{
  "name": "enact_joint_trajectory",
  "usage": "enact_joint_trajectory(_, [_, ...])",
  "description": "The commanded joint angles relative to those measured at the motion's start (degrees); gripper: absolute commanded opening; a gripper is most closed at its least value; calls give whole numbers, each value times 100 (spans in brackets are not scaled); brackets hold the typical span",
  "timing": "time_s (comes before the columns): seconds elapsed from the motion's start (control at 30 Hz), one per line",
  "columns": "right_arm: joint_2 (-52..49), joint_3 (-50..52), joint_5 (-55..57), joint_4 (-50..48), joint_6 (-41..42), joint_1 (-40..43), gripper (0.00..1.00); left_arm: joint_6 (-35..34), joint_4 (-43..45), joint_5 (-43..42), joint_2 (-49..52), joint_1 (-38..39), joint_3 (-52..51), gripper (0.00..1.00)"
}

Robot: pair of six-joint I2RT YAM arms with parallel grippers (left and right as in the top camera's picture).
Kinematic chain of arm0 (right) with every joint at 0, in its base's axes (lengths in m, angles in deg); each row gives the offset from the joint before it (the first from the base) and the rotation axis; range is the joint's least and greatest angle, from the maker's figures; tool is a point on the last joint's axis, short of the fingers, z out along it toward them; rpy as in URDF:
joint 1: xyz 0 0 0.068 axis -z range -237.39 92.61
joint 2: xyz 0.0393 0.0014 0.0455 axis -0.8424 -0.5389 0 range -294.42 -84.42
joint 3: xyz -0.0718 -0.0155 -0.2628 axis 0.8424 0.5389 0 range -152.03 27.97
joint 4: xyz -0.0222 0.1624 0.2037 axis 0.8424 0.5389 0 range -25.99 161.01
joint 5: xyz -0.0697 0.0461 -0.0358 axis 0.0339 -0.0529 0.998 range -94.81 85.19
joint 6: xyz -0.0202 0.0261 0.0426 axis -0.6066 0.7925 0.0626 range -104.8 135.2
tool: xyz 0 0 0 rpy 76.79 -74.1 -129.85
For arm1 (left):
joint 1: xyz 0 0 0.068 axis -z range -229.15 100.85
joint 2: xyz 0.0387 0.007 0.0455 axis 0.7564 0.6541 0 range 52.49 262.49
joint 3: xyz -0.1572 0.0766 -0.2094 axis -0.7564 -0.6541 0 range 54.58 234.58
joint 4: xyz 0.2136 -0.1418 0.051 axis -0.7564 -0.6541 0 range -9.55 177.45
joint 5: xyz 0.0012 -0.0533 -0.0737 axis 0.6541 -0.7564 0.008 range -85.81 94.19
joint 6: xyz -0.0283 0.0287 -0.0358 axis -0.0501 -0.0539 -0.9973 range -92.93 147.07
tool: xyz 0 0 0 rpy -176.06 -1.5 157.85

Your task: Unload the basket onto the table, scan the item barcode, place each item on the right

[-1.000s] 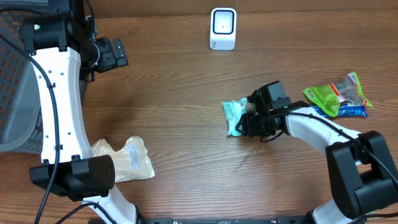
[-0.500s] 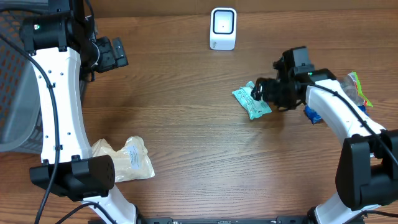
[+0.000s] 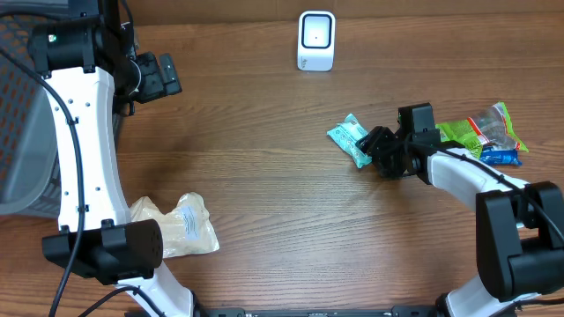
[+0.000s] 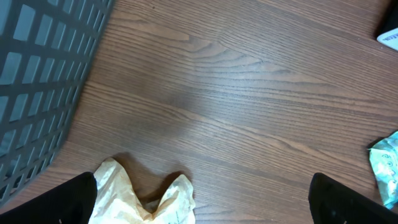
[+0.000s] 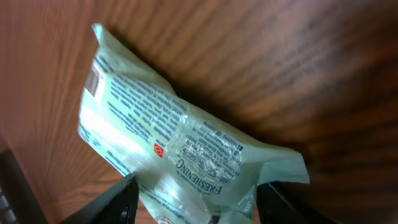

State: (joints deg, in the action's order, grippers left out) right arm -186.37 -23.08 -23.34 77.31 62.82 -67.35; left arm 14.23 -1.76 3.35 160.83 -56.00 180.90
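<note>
Right gripper (image 3: pixel 379 146) sits right of the frame's centre in the overhead view, its jaws partly apart. The near end of the teal packet (image 3: pixel 350 139) lies between its fingers (image 5: pixel 122 199). In the right wrist view the two dark fingers stand on either side of the packet's lower end, but whether they press on it cannot be told. The packet is crinkled, printed with small text and the word "FRESHENING", and stretches away from the gripper toward the upper left over the wooden table (image 3: pixel 264 176).

The white barcode scanner (image 3: pixel 316 40) stands at the top centre of the table, well apart from the packet. Behind the right gripper, near the right edge, lie a green snack bag (image 3: pixel 471 130) and a blue packet (image 3: pixel 495 157), touching each other.

The left gripper (image 3: pixel 161 77) is in the upper left, jaws spread wide with nothing between them. A cream plastic bag (image 3: pixel 181 224) lies at lower left, and a grey mesh basket (image 3: pixel 18 132) lines the left edge.
</note>
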Motion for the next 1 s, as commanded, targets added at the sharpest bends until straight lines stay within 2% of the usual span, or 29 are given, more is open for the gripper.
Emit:
enact_joint_trajectory(0.0, [-94, 247, 739, -282, -11, -31, 58, 149, -7, -24, -76, -20, 79, 100])
enact_joint_trajectory(0.07, [-94, 247, 741, -485, -227, -48, 49, 149, -9, -24, -76, -20, 79, 100])
enact_joint_trajectory(0.13, [-94, 251, 756, -577, -411, -55, 34, 149, -9, -24, -76, -20, 79, 100])
enact_joint_trajectory(0.2, [-94, 251, 804, -575, -627, -52, 11, 149, -9, -22, -76, -20, 79, 100])
enact_joint_trajectory(0.23, [-94, 251, 824, -570, -846, -52, 4, 149, -9, -22, -76, -20, 79, 100])
enact_joint_trajectory(0.37, [-94, 234, 710, -511, -2015, 20, 4, 151, -9, -22, -76, -20, 79, 100])
enact_joint_trajectory(0.43, [-94, 133, 470, -199, -3147, 68, 4, 149, -9, -24, -76, -20, 79, 100])
enact_joint_trajectory(0.5, [-94, 4, 476, 138, -3884, 68, 4, 149, -9, -24, -76, -20, 79, 100])
enact_joint_trajectory(0.53, [-94, -85, 487, 326, -4240, 68, 6, 149, -7, -24, -76, -20, 79, 100])
enact_joint_trajectory(0.6, [-94, -306, 496, 645, -4511, 81, 35, 149, -9, -24, -76, -20, 79, 100])
enact_joint_trajectory(0.67, [-92, -739, 129, 1095, -4441, 153, 73, 149, -9, -22, -76, -20, 79, 100])
enact_joint_trajectory(0.73, [-94, -1158, -396, 1591, -4439, 260, 89, 149, -9, -24, -76, -20, 79, 100])
enact_joint_trajectory(0.8, [-94, -1388, -846, 1832, -3932, 367, 96, 149, -9, -22, -76, -20, 79, 100])
enact_joint_trajectory(0.87, [-96, -1373, -1088, 1838, -3071, 409, 96, 151, -9, -22, -76, -20, 79, 100])
enact_joint_trajectory(0.93, [-98, -1213, -1296, 1829, -2194, 354, 85, 149, -9, -24, -76, -20, 79, 100])
enact_joint_trajectory(0.97, [-98, -1130, -1377, 1814, -2251, 278, 80, 149, -9, -22, -76, -20, 79, 100])
